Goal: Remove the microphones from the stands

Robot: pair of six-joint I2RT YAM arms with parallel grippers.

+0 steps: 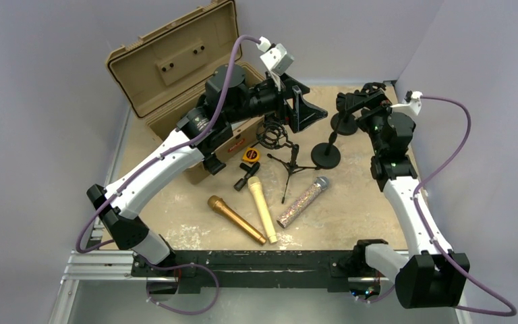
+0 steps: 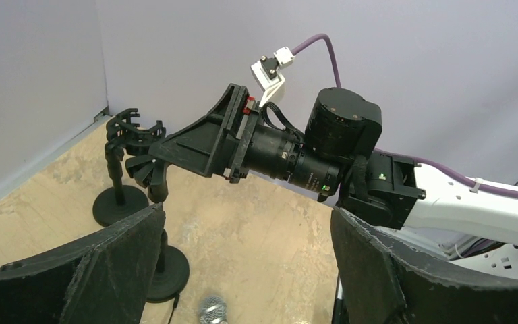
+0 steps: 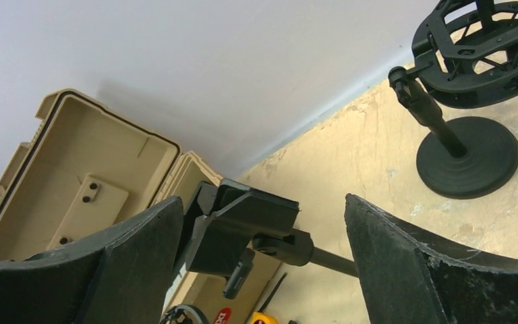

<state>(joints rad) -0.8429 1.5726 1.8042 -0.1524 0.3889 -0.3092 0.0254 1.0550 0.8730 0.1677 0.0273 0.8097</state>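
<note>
On the table (image 1: 175, 223), seen from above, three microphones are lying loose near the arms' bases: a gold microphone (image 1: 236, 219), a cream microphone (image 1: 263, 210) and a glitter microphone (image 1: 302, 202). All three are lying apart from the stands. Behind them a tripod mount (image 1: 274, 138) is standing just beside the open tan case (image 1: 168, 67). A round-base stand (image 1: 326, 154) and a shock-mount stand (image 1: 344, 123) are standing farther right. The left gripper (image 1: 308, 110) is hovering above the tripod mount, and the right gripper (image 1: 354, 101) is hanging over the two round bases.

Through the left wrist camera, the left gripper (image 2: 246, 216) is holding its fingers spread wide with nothing between them. It is facing the right gripper (image 2: 145, 169), whose fingertips are sitting at the top of the round-base stand's pole. The glitter microphone's mesh head is showing at the bottom edge.

Through the right wrist camera, the right gripper (image 3: 263, 202) is also standing wide open. A black clip (image 3: 243, 226) on its rod is showing between the fingers, touching neither. The shock-mount stand is standing at the upper right, and the case is lying open at the left.
</note>
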